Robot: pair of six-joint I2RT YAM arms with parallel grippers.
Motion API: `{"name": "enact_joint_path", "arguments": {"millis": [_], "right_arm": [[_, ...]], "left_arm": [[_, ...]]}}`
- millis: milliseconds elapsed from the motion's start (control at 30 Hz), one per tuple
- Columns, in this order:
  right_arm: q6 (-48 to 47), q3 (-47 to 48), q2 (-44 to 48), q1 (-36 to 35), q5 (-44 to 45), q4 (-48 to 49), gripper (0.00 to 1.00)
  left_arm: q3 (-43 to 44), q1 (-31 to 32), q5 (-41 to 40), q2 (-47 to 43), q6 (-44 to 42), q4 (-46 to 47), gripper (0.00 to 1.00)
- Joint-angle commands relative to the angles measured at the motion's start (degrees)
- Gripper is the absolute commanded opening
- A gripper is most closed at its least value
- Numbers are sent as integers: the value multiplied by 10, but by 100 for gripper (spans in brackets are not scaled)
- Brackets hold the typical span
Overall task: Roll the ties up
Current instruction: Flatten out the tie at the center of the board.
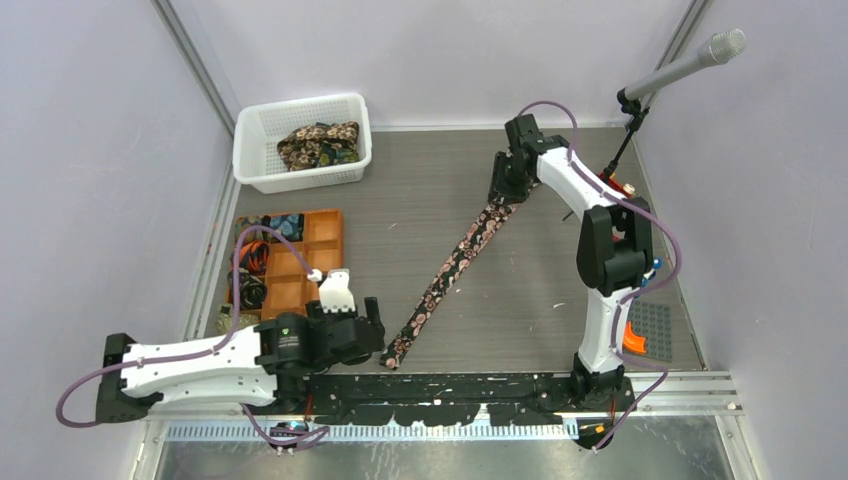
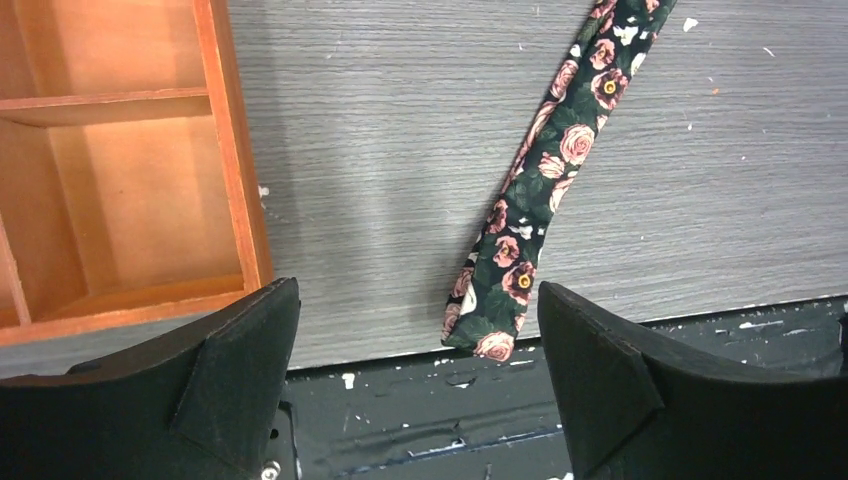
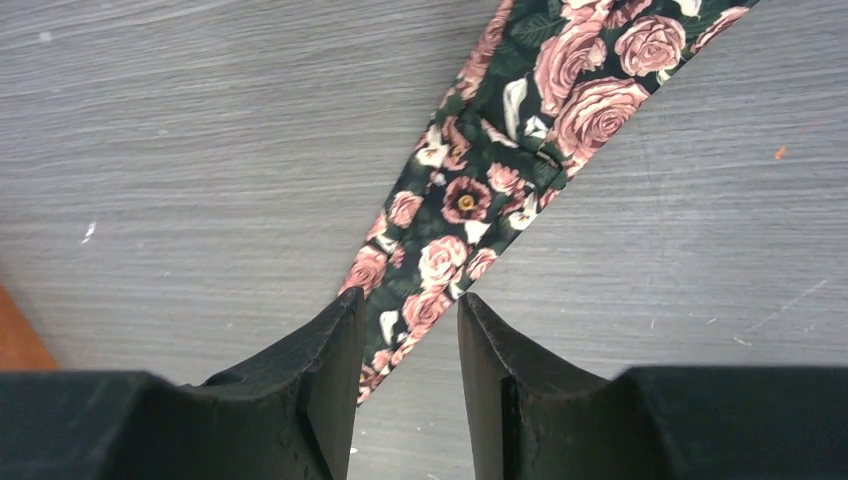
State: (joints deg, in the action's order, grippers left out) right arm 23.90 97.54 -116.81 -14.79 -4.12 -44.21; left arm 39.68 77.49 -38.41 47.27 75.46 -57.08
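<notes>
Left gripper point(image 2: 415, 295) is wide open, black fingers point(image 2: 240, 350) spread well apart, hanging low over the near edge of the grey wood-grain table point(image 1: 420, 200). It's right above where the grey surface meets the black paint-flecked strip point(image 2: 450, 400). It's holding nothing. The narrow tip of the long black necktie with pink-cream roses point(image 2: 545, 170) lies flat between those fingers in the left wrist view, touching neither one. From the top camera that tie runs as one straight diagonal across the middle of the table, unrolled, from the near tip by the left gripper up to the far end under the right gripper point(image 1: 503, 190). Right one is trickier: its fingers point(image 3: 335, 360) are partly open with a moderate gap, and the tie runs straight into that gap. I honestly can't tell if it's pinching the fabric or just straddling it. The orange compartment tray point(image 1: 343, 240) sits on the left, just beside the left gripper, its nearest compartments bare, and some dark fabric bundles point(image 1: 250, 290) in the left-hand ones, too small to make out. The white plastic mesh basket point(image 1: 300, 180) in the far left corner has a heap of brown-gold patterned ties point(image 1: 318, 145) in it.
</notes>
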Motion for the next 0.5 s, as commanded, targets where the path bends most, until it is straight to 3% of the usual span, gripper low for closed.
{"name": "enact_joint_path", "arguments": {"millis": [0, 133, 267, 467], "right_arm": [[1, -9, 68, -5, 28, 18, 45], [-9, 33, 52, -5, 106, -9, 46], [-7, 115, 3, -1, 164, -51, 45], [14, 267, -108, 24, 199, -110, 45]], "left_arm": [[-53, 1, -33, -68, -97, 128, 92], [-69, 1, -34, -63, -179, 203, 94], [-24, -6, -32, 24, -252, 232, 99], [67, -117, 128, 198, -367, 278, 100]]}}
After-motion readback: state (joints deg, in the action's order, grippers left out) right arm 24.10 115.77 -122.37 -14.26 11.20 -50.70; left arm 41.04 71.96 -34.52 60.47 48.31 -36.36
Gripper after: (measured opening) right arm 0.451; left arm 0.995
